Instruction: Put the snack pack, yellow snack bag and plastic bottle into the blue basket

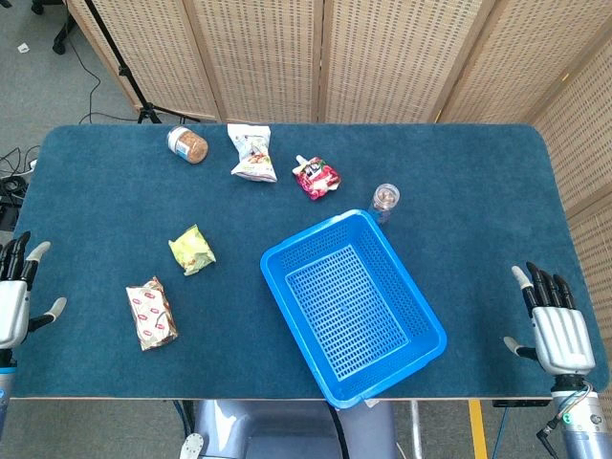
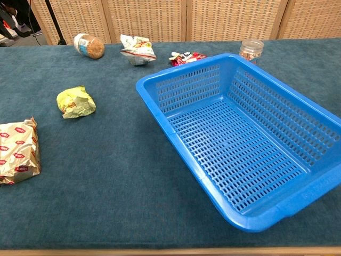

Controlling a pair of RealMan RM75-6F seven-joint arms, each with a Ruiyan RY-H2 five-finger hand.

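- A jar [image 1: 188, 145], white bag [image 1: 252, 154] and red pouch [image 1: 316, 177] lie along the table's [image 1: 478, 191] far side.
- Plastic bottle [image 1: 384, 200] stands just behind the blue basket [image 1: 411, 304]; yellow snack bag [image 1: 192, 250] and snack pack [image 1: 151, 313] lie to its left.
- Left hand [image 1: 16, 287] and right hand [image 1: 553, 320] hover over the table's edges, fingers spread, holding nothing.

**A staged test area in a lab or studio**

Woven wicker screen panels [image 1: 382, 57] stand as a backdrop behind a table [image 1: 478, 172] covered in dark teal carpet-like cloth. A black tripod leg [image 1: 129, 72] stands on the grey floor [image 1: 38, 86] at upper left, with loose cables [image 1: 11, 163] trailing beside the table edge. Yellow tape [image 1: 475, 430] marks the floor below the near edge.
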